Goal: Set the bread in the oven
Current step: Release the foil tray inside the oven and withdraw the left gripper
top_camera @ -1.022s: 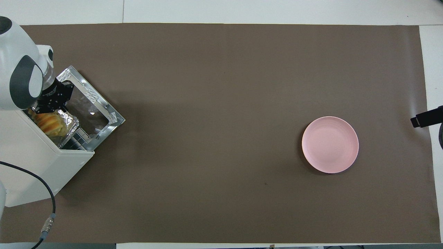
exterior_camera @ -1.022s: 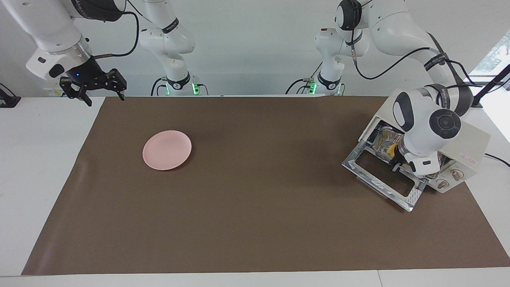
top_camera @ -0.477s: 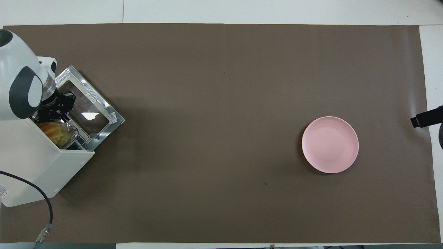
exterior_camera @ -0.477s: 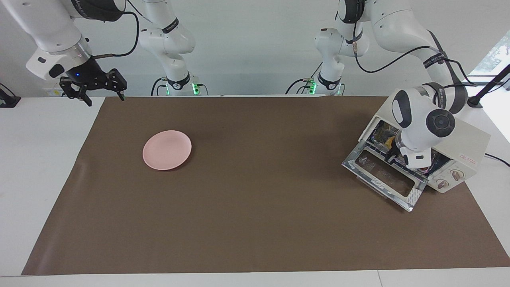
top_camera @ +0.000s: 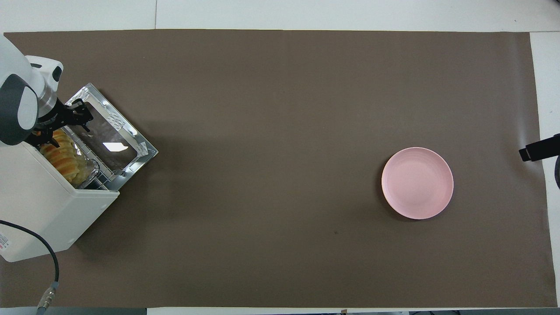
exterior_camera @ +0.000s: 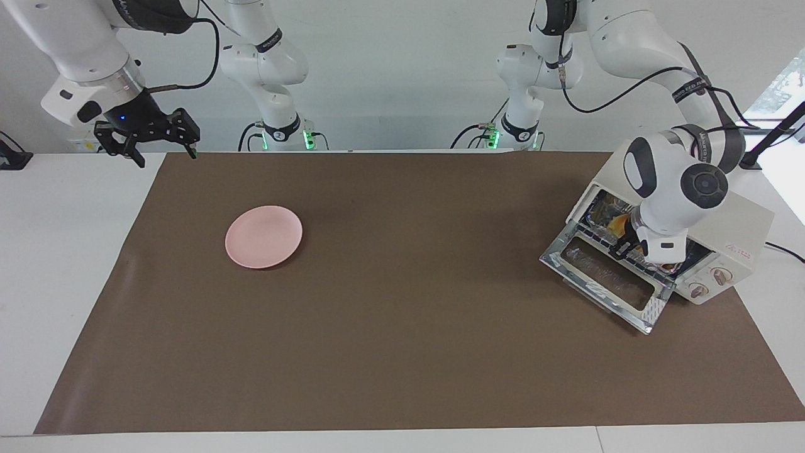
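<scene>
The cream-white oven (exterior_camera: 736,226) stands at the left arm's end of the table with its glass door (exterior_camera: 604,277) dropped open. The yellow-orange ridged bread (top_camera: 61,159) lies on a crinkled foil tray (top_camera: 89,168) on the rack inside the oven (top_camera: 39,205). In the facing view only an orange bit of the bread (exterior_camera: 619,222) shows past the arm. My left gripper (top_camera: 65,131) is at the oven's mouth over the open door, fingers spread, holding nothing; it also shows in the facing view (exterior_camera: 629,248). My right gripper (exterior_camera: 151,148) waits, open, raised at the right arm's end.
A round pink plate (exterior_camera: 263,236) lies bare on the brown mat toward the right arm's end, also in the overhead view (top_camera: 417,183). A black cable (top_camera: 48,262) runs from the oven's back. The right gripper's tip (top_camera: 540,151) shows at the mat's edge.
The foil tray with the bread has slid deeper into the oven. My left gripper has let go, spread its fingers and drawn back a little. The right arm has not moved.
</scene>
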Robot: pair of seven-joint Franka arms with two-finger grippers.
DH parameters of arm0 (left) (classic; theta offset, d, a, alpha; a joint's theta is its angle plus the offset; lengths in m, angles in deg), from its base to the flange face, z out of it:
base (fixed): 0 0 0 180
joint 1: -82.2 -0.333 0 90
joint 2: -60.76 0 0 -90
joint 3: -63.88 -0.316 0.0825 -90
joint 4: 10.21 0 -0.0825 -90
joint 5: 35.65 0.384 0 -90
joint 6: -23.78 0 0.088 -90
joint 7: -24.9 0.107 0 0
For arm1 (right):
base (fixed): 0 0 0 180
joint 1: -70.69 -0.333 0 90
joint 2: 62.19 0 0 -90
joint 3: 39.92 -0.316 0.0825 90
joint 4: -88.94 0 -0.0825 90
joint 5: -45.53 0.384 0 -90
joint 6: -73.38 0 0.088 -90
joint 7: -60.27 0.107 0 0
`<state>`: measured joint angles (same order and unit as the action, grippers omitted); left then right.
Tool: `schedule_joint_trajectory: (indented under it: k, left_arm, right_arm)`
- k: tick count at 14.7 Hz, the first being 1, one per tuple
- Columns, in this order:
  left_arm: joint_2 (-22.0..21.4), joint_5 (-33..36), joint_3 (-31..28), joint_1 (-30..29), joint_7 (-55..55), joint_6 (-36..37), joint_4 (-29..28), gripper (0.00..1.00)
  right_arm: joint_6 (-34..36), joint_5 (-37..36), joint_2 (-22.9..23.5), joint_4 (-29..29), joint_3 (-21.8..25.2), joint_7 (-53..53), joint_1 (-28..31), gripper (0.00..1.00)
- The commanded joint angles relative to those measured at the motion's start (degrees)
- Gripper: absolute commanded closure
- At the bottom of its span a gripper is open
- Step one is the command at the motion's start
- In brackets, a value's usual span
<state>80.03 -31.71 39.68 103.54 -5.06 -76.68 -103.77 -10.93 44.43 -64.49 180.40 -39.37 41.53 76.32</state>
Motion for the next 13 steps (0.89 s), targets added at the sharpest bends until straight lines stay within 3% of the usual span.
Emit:
schedule_joint_trajectory:
  k: [1, 3, 5, 7, 9, 10, 13]
  left_arm:
    - [-1.4, -2.1, 0.2, -0.1, 5.8, 7.4, 4.4, 0.0]
    - [-3.2, -3.9, 0.0, 0.0, 15.4, 11.9, 6.9, 0.0]
    - [-6.4, -3.8, 0.2, 0.7, 17.5, 15.3, 6.4, 0.0]
    - [-13.3, -4.0, 0.9, 0.0, 19.2, 17.4, 2.4, 0.0]
    - [-15.6, -3.9, 6.5, -2.4, 22.3, 20.5, 2.6, 0.0]
    - [-17.3, -4.0, 10.6, -6.6, 22.5, 21.1, 2.2, 0.0]
    - [-18.5, -3.9, 19.0, -13.0, 27.3, 23.9, 2.2, 0.0]
  right_arm:
    - [0.6, 0.9, -1.0, 0.8, -0.1, -0.8, 0.4, 0.0]
    - [0.6, 0.9, -1.0, 0.8, -0.1, -0.8, 0.4, 0.0]
    - [0.6, 0.9, -1.0, 0.8, -0.1, -0.8, 0.4, 0.0]
    - [0.6, 0.9, -1.0, 0.8, -0.1, -0.8, 0.4, 0.0]
    - [0.6, 0.9, -1.0, 0.8, -0.1, -0.8, 0.4, 0.0]
    - [0.6, 0.9, -1.0, 0.8, -0.1, -0.8, 0.4, 0.0]
    - [0.6, 0.9, -1.0, 0.8, -0.1, -0.8, 0.4, 0.0]
